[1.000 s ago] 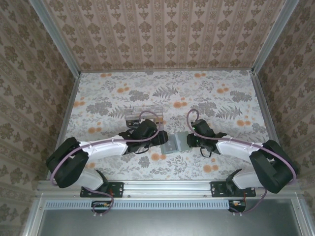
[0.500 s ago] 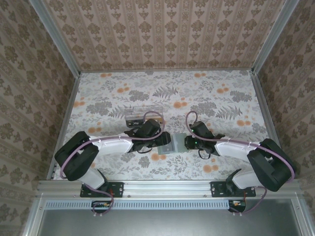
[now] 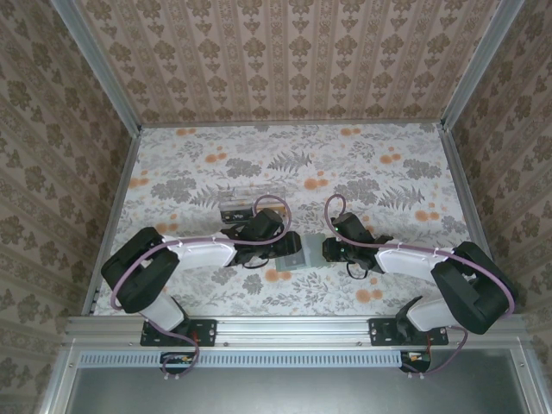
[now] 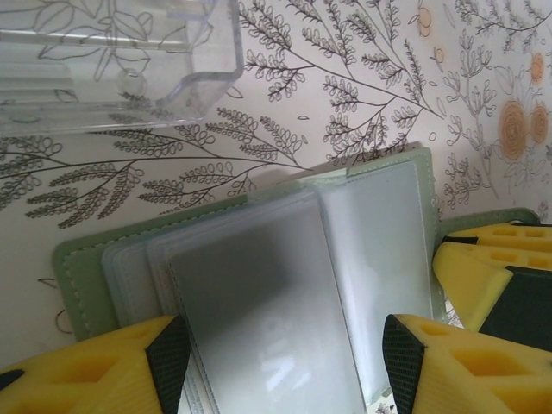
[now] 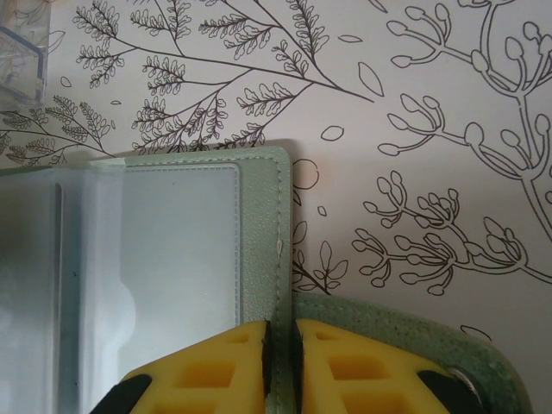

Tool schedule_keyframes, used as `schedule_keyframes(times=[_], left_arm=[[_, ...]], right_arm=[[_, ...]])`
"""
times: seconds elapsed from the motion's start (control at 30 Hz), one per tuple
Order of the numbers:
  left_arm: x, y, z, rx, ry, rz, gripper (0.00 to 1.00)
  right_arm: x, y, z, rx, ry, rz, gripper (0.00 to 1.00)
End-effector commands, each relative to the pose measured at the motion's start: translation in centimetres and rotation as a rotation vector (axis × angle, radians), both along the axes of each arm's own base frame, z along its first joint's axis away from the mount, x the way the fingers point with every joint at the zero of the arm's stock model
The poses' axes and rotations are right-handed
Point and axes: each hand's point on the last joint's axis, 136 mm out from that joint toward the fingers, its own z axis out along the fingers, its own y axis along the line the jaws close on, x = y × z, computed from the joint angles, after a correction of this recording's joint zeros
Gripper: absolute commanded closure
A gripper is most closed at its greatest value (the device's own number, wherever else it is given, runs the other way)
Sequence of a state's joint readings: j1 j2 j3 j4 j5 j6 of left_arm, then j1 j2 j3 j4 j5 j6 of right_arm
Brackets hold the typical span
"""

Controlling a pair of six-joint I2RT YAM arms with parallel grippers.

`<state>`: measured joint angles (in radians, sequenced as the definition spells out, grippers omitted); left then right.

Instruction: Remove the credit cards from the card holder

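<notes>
1. The right pincer (image 5: 280,358) is closed on the card holder (image 5: 172,259) at its right edge, bottom centre of the right wrist view. We judge it pins the holder down.
2. The left pincer (image 4: 285,354) stands open astride the clear sleeves, low in its own view. We cannot tell whether its pads (image 4: 170,354) touch them.
3. The holder lies open just below centre in the top view, between both pincers.
4. The clear box (image 4: 112,60) crowds the upper left, while the bare table (image 3: 388,172) at upper right leaves room.
</notes>
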<state>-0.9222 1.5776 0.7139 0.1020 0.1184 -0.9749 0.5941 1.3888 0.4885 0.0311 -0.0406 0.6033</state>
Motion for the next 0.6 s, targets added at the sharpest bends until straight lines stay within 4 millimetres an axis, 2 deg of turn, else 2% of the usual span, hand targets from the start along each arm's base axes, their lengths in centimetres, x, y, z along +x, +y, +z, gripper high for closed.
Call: schedule_keyframes(times=[0.0,0.4,0.57], left_arm=[[-0.1,-1.5,0.6,-0.05,0.013,-0.023,0.36],[-0.2,-3.1,1.9,-0.119,-0.013,-0.075,0.33],[-0.2,-2.2,1.8,-0.077,-0.018,-0.056,0.32]], right_arm=[[-0.9,-0.1,-1.1,-0.013,0.047,0.005,0.81],[-1.0,-0.2,-1.4,-0.018,0.053,0.005,0.81],[-1.0,-0.3,-1.4,-0.021,0.052,0.002,0.81]])
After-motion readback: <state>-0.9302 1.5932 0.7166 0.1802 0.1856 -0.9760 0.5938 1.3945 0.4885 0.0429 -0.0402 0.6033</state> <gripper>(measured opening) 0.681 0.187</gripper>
